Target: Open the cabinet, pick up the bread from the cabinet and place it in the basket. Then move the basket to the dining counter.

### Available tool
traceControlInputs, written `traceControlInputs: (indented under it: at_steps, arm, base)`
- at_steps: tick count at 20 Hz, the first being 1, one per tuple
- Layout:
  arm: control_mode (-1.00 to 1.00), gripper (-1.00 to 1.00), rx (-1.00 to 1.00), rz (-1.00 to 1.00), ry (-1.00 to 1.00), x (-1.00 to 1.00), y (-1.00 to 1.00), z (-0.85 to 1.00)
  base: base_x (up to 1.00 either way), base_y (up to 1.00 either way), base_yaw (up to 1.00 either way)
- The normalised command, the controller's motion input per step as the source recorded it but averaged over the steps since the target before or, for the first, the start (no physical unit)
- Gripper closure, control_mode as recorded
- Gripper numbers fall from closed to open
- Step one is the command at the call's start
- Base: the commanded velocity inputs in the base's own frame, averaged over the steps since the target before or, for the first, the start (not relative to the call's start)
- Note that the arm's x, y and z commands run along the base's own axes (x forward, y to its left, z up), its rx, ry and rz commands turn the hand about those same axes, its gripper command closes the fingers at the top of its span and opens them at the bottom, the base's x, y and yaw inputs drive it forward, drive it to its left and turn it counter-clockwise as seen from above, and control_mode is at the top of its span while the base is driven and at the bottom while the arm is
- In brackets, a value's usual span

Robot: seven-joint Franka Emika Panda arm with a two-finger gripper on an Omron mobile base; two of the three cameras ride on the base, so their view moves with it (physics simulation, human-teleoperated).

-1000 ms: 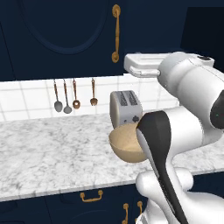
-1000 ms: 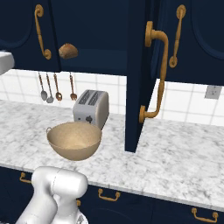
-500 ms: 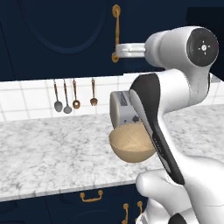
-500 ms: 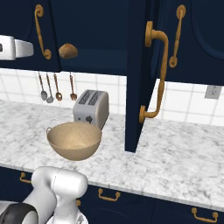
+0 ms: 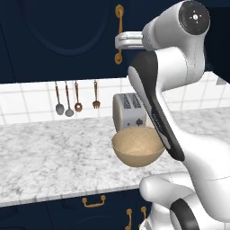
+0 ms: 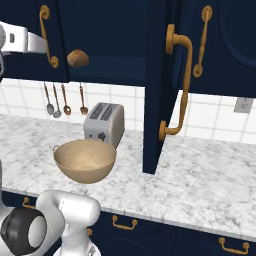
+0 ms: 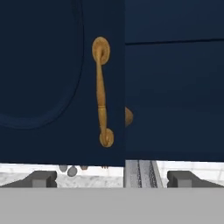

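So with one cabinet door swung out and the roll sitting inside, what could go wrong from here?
1. In the hand view the bread peeks out from behind the closed left door; a straight reach may clip that door's edge or handle.
2. The bread sits near the shelf's front edge, so a nudge from the open jaws might knock it off, possibly missing the basket.
3. The open door juts out over the counter; the arm could bump it when swinging.
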Motion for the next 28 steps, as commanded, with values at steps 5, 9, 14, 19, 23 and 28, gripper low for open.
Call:
traceControlInputs:
  at_steps: [5, 9, 14, 19, 23, 28]
  arm:
    - [-1.0, -1.0, 0.0, 0.0, 0.0, 0.47, 0.0, -0.2]
    - [-1.0, -1.0, 0.0, 0.0, 0.0, 0.62, 0.11, -0.21]
    - [-1.0, -1.0, 0.0, -0.03, 0.0, 0.48, 0.21, 0.0]
    - [-1.0, -1.0, 0.0, -0.08, 0.02, 0.53, 0.28, 0.0]
    - [-1.0, -1.0, 0.0, -0.05, 0.04, 0.62, 0.02, 0.0]
    - [-1.0, -1.0, 0.0, 0.0, 0.0, 0.46, -0.05, 0.0]
  base:
    - [0.0, 0.0, 0.0]
    - [0.0, 0.0, 0.0]
    - [0.0, 0.0, 0.0]
    - [0.0, 0.0, 0.0]
    - [0.0, 0.0, 0.0]
    - [0.0, 0.0, 0.0]
